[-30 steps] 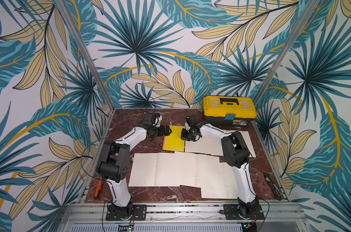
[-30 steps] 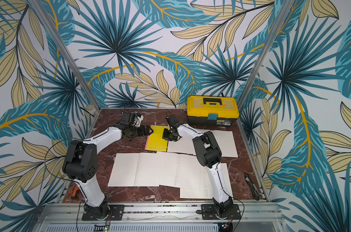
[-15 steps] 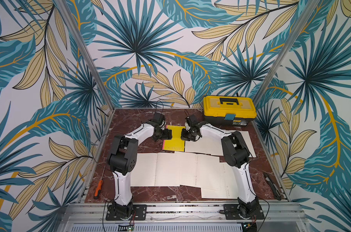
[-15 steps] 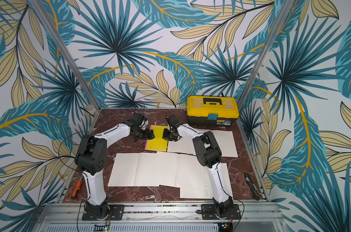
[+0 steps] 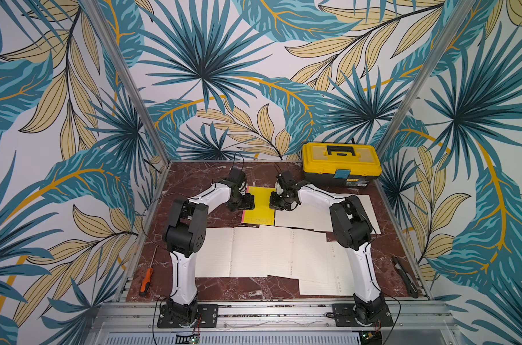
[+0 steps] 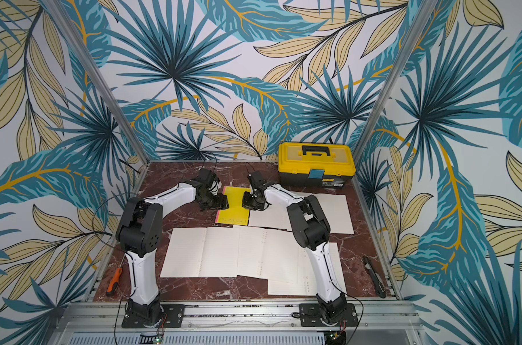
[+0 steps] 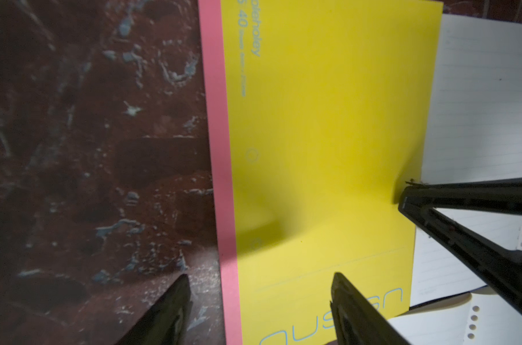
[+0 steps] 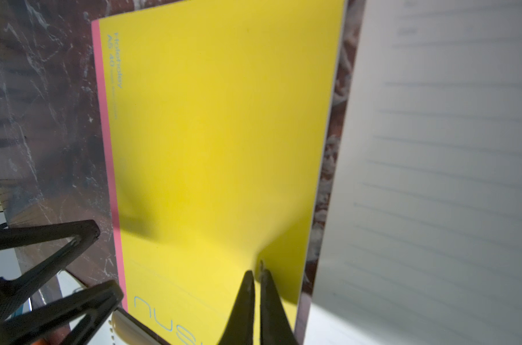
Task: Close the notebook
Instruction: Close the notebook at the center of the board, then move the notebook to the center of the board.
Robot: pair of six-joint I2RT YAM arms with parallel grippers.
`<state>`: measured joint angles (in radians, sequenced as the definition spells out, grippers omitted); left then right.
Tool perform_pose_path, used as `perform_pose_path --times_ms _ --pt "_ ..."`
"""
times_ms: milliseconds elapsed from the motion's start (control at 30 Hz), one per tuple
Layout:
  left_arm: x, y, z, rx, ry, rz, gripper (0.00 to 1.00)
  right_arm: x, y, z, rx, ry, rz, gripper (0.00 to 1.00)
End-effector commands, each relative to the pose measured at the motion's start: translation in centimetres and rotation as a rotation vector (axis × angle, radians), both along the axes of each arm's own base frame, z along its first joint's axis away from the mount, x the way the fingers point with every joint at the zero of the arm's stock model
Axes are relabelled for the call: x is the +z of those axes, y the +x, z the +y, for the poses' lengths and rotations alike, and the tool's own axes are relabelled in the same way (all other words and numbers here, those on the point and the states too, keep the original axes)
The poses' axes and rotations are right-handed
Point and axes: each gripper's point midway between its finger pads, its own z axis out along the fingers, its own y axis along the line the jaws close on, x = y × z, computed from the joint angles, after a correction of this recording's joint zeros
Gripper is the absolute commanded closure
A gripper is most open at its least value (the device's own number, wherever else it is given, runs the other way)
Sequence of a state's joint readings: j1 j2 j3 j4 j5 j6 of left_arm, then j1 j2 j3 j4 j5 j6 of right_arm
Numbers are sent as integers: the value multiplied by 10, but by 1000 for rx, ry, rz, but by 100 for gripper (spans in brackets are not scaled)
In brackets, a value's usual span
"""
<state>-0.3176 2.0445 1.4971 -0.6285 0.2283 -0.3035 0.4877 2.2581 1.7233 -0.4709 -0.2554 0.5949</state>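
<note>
**Cover might pop back open**

Notebook (image 5: 261,209) lies shut betw. the two claws. Right claw (image 8: 255,271) is pressed together, tips down on the yellow cover (image 8: 218,134) nr its free edge. Left claw (image 7: 259,277) is spread partway, straddling the pink spine (image 7: 221,149) (nothing held). If the right one drags while lifting off, I'd guess the cover flips up or the book skids.

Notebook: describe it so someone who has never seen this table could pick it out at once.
Find the yellow toolbox at the back of the marble table. Beside it, nearer the table's middle, lies the closed notebook. Unlike the white lined pages nearby, it has a bright yellow cover with a pink spine strip.
</note>
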Motion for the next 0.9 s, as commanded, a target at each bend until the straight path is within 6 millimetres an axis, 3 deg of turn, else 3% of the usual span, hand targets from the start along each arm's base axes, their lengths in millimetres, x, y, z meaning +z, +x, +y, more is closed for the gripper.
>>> perform_pose_path --times_ms 0,167,867 --pt "0 3 -4 -16 0 7 31 10 -10 -4 16 -11 5 84" --pt "-1 4 -3 -15 6 8 34 19 -9 -6 15 -16 -13 77" --pt "-7 3 0 -11 21 20 38 8 -22 -13 18 -45 26 81"
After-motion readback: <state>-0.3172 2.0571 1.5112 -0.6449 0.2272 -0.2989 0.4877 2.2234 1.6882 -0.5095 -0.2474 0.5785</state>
